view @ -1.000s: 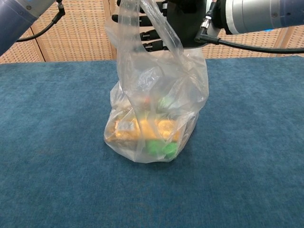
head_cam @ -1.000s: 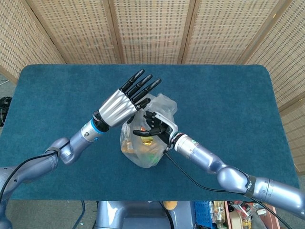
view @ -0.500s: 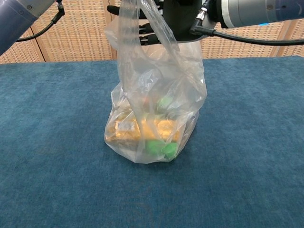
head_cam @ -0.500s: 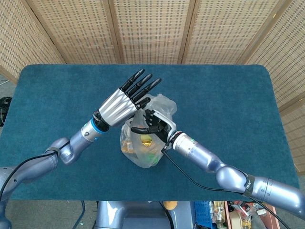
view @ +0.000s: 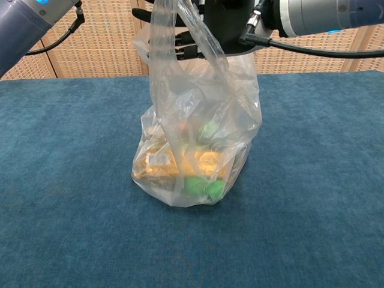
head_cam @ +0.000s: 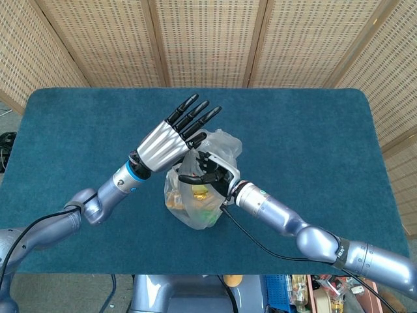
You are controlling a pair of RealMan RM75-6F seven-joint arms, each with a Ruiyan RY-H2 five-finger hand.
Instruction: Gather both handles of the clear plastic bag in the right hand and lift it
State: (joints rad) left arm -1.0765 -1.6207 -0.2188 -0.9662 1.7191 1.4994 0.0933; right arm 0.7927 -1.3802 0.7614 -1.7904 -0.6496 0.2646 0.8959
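The clear plastic bag (head_cam: 194,203) (view: 192,120) stands mid-table, holding yellow and green items. One handle (view: 161,36) stretches taut up out of the chest view. My left hand (head_cam: 171,137) hovers above the bag with its fingers straight and spread; its thumb seems to pinch that handle's top. My right hand (head_cam: 210,173) (view: 225,24) sits over the bag's mouth, its dark fingers (view: 180,47) reaching leftward into the raised handle's loop, partly curled with nothing gripped. The second handle cannot be made out.
The blue cloth table (head_cam: 313,130) (view: 312,192) carries only the bag. Woven screens (head_cam: 208,39) stand behind the far edge. My left forearm (view: 27,18) crosses the top left of the chest view. A black cable (head_cam: 260,244) trails under my right arm.
My right hand has slid a little left, further into the handle loop, its fingers curling slightly. The left hand and the bag have stayed nearly still.
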